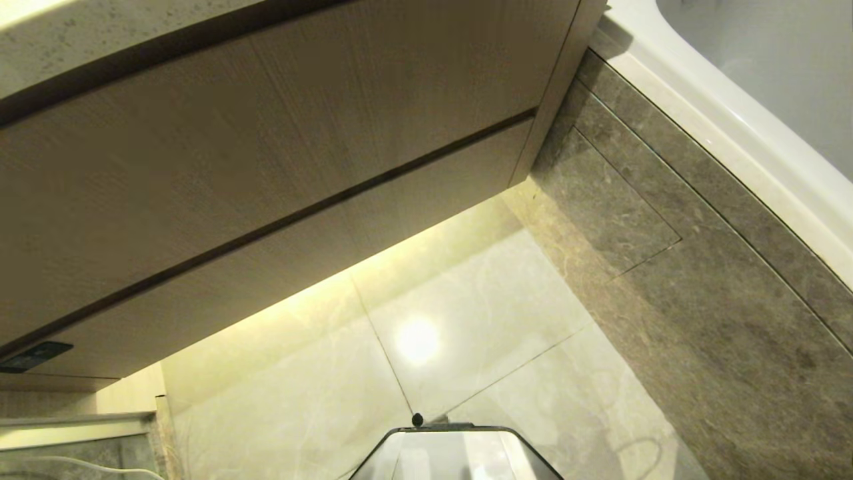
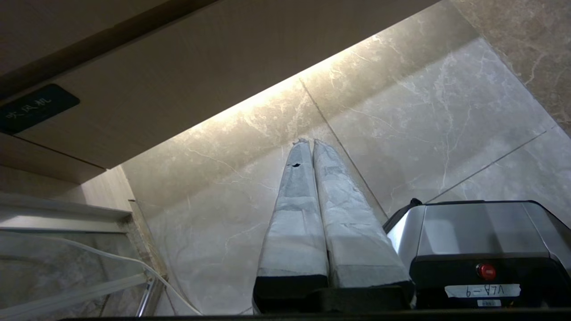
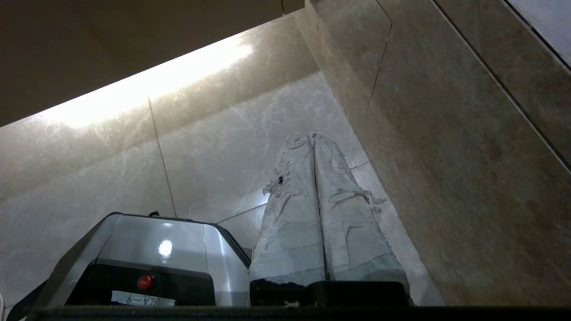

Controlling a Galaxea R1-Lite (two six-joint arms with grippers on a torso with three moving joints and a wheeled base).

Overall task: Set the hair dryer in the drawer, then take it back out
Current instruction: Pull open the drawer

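**Drawer shut, both grippers idle over the floor**

Drawer (image 1: 280, 280) sits flush and closed beneath the taller wood-grain panel (image 1: 253, 133), its black plate (image 1: 33, 355) at the left end; no hair dryer shows in any view. Below the drawer's lit lower edge lies open marble floor (image 1: 466, 313), bounded to the right by a grey stone wall (image 1: 700, 280) and white bathtub rim (image 1: 733, 127). The left gripper (image 2: 307, 142) and right gripper (image 3: 312, 136) hang with jaws pressed together, holding nothing, either side of the robot base (image 1: 453, 453).
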